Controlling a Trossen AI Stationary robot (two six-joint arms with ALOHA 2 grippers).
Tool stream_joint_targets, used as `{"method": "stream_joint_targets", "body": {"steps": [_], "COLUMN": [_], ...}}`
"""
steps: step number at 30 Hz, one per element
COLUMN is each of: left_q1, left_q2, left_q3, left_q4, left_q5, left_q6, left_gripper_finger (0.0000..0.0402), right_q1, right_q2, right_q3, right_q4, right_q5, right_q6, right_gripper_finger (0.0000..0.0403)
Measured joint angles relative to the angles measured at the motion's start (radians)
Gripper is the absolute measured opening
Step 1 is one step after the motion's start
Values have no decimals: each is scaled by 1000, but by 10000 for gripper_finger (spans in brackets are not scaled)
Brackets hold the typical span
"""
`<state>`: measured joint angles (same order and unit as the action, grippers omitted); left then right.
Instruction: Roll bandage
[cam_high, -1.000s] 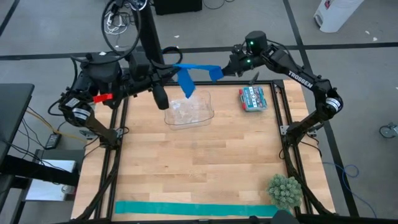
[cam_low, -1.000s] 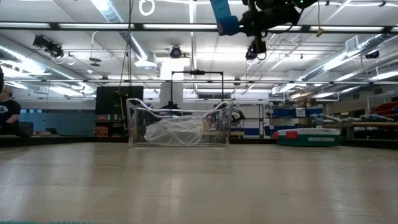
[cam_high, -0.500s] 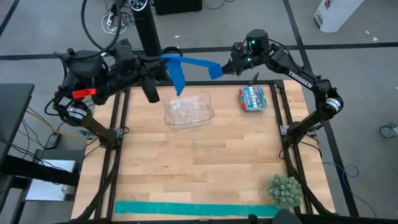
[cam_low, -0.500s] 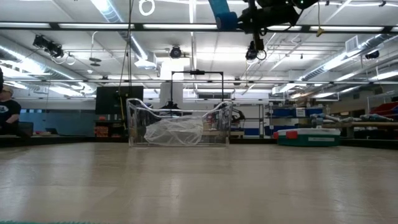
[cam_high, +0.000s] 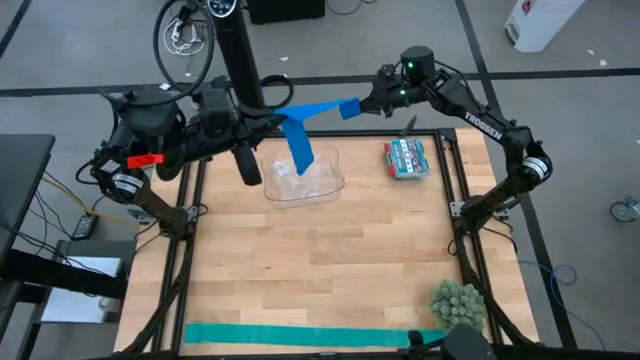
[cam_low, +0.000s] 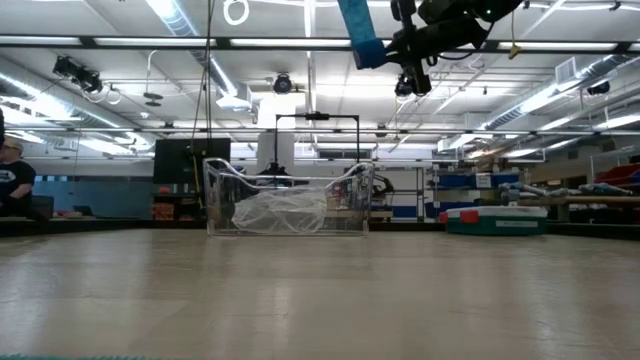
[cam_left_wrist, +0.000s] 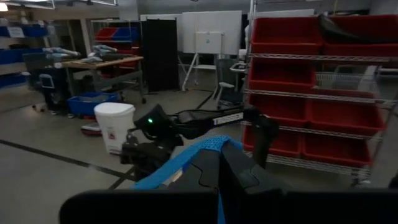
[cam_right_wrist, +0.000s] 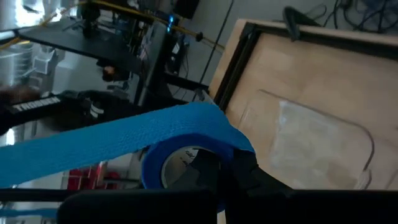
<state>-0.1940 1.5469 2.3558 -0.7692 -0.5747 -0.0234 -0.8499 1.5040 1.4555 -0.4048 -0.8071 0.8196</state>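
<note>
My right gripper (cam_high: 362, 104) has its jaws clamped on the rolled end of the bandage (cam_high: 318, 109), held high over the worktop's (cam_high: 320, 260) far edge; my left gripper (cam_high: 272, 117) pinches the strip, whose loose tail hangs above the clear tray (cam_high: 303, 181)

The table's (cam_high: 320, 260) middle lies bare wood, open to a pass from any side. At 12 o'clock a clear tray (cam_high: 304, 178) stands, and above it the bandage (cam_high: 300, 120) stretches taut between the left gripper (cam_high: 272, 116) and right gripper (cam_high: 362, 104), barring the way down. A box (cam_high: 406, 158) sits at 2, a plant (cam_high: 459, 306) at 5, a green strip (cam_high: 310, 336) along 6.
</note>
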Motion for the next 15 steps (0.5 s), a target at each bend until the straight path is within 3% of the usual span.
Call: {"method": "stream_joint_targets", "body": {"steps": [8,15], "left_q1": [-38,-59], "left_q2": [19,55], "left_q3": [0,0], "left_q4": [-4,-8], "left_q5": [0,3], "left_q6": [-41,-59], "left_gripper_finger": [1,1], "right_q1": [-62,-88], "right_q2": [0,0], "right_q3": [0,0], "right_q4": [59,271], "right_q5": [-5,-2], "right_q6": [41,147], "right_gripper_finger": [0,0]}}
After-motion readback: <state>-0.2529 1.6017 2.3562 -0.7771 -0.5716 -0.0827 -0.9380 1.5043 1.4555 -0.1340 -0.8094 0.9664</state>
